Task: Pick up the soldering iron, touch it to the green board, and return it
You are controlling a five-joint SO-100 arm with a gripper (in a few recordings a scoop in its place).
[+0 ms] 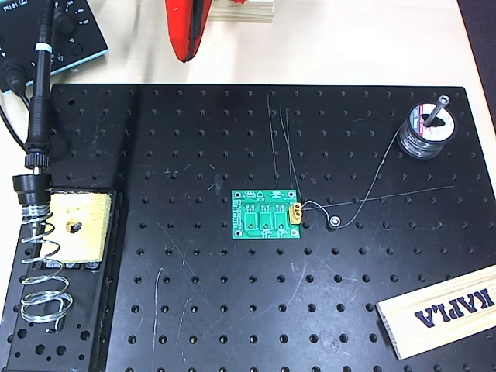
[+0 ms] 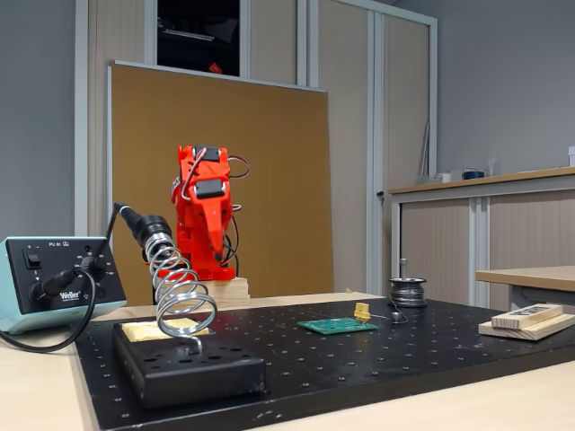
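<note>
The soldering iron [image 1: 36, 116] rests in its coil-spring stand [image 1: 39, 271] at the left edge of the black plate, handle pointing up and away, cable running off the top left. In the fixed view the soldering iron [image 2: 144, 227] leans up out of the coil [image 2: 180, 287]. The green board [image 1: 267, 215] lies flat mid-plate, its yellow connector [image 1: 295, 212] on the right edge, and shows low on the plate as the green board [image 2: 338, 326]. My red gripper [image 1: 184, 53] hangs folded behind the plate, far from both, jaws together and empty; the fixed view shows the gripper [image 2: 214, 256] pointing down.
A yellow sponge [image 1: 77, 226] sits in the stand's tray. A solder spool [image 1: 426, 130] stands at the back right, its wire trailing toward the board. A wooden plank [image 1: 442, 310] lies at the front right. The soldering station [image 1: 54, 31] sits at the back left.
</note>
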